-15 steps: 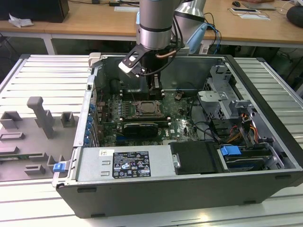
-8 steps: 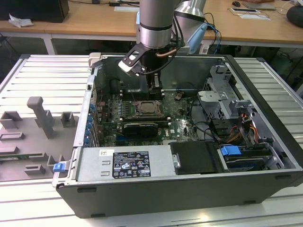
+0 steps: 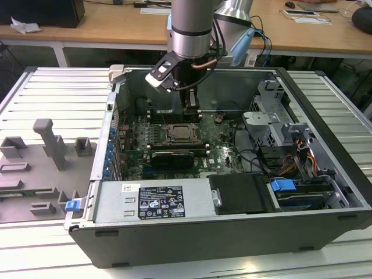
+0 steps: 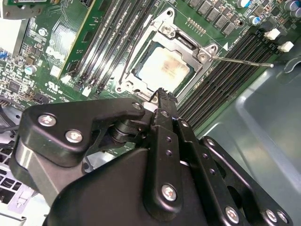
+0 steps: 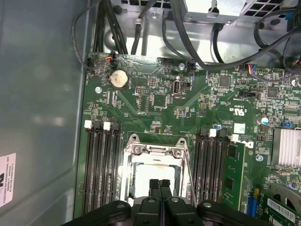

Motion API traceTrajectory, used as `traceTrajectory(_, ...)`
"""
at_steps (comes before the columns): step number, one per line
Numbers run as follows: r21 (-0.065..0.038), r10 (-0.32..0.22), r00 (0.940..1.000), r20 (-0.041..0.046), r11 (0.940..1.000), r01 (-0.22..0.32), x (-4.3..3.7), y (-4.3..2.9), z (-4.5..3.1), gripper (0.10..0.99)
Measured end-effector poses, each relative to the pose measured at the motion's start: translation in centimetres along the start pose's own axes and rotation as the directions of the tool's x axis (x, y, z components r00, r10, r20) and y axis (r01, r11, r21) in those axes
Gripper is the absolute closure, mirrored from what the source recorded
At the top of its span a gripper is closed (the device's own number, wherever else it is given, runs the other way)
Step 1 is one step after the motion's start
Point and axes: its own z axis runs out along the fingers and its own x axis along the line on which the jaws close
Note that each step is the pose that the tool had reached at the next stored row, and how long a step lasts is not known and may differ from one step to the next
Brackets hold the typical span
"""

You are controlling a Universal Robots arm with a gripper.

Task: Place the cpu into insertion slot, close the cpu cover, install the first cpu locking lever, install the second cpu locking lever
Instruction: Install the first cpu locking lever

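Note:
The cpu [image 4: 162, 68] lies flat in the insertion slot [image 3: 181, 133], its pale silvery-beige top showing. The cpu cover [image 5: 155, 151] appears to lie down around it as a silvery frame. One thin locking lever [image 4: 240, 60] sticks out sideways over the black memory slots. Another lever [image 5: 188, 174] runs along the socket's side. My gripper [image 4: 162, 93] hangs just above the socket's edge, its black fingers shut together with nothing between them. It also shows in the first wrist view [image 5: 160, 183] and in the exterior view [image 3: 190, 111].
The green motherboard [image 5: 155, 101] sits inside an open computer case [image 3: 232, 232]. Long black memory slots [image 5: 101, 165] flank the socket on both sides. A drive cage and cables [image 3: 279, 133] fill the exterior view's right. A grey fixture tray [image 3: 40, 168] lies to the case's left.

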Motion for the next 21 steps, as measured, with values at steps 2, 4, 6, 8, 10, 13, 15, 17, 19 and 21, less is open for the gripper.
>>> traceTrajectory(2, 0.0, 0.0, 1.0, 0.0, 1.0, 0.0, 0.0, 0.0, -0.11, 0.98)
traceTrajectory(4, 0.0, 0.0, 1.0, 0.0021, 1.0, 0.0, 0.0, 0.02, -0.5, 0.98)
traceTrajectory(6, 0.0, 0.0, 1.0, 0.0042, 1.0, 0.0, 0.0, 0.03, -0.87, 0.98)
traceTrajectory(8, 0.0, 0.0, 1.0, 0.0064, 1.0, 0.0, 0.0, 0.04, -1.27, 0.98)
traceTrajectory(10, 0.001, 0.0, 1.0, 0.008, 1.0, 0.0, 0.0, 0.05, -1.67, 0.98)
traceTrajectory(13, 0.001, -0.002, 0.9999, 0.0115, 1.0, 0.002, 0.0, 0.08, -2.52, 0.98)
traceTrajectory(15, 0.001, -0.079, 0.9968, 0.0116, 0.9969, 0.079, 0.0, 0.07, -2.52, 0.98)
traceTrajectory(17, 0.0, -0.15, 0.9887, 0.01, 0.9887, 0.15, 0.0, 0.06, -2.52, 0.98)
traceTrajectory(19, 0.0, -0.165, 0.9863, 0.0095, 0.9863, 0.165, 0.0, 0.06, -2.5, 0.98)
traceTrajectory(21, 0.001, -0.173, 0.9849, 0.0096, 0.9849, 0.173, 0.02, 0.07, -2.47, 0.98)
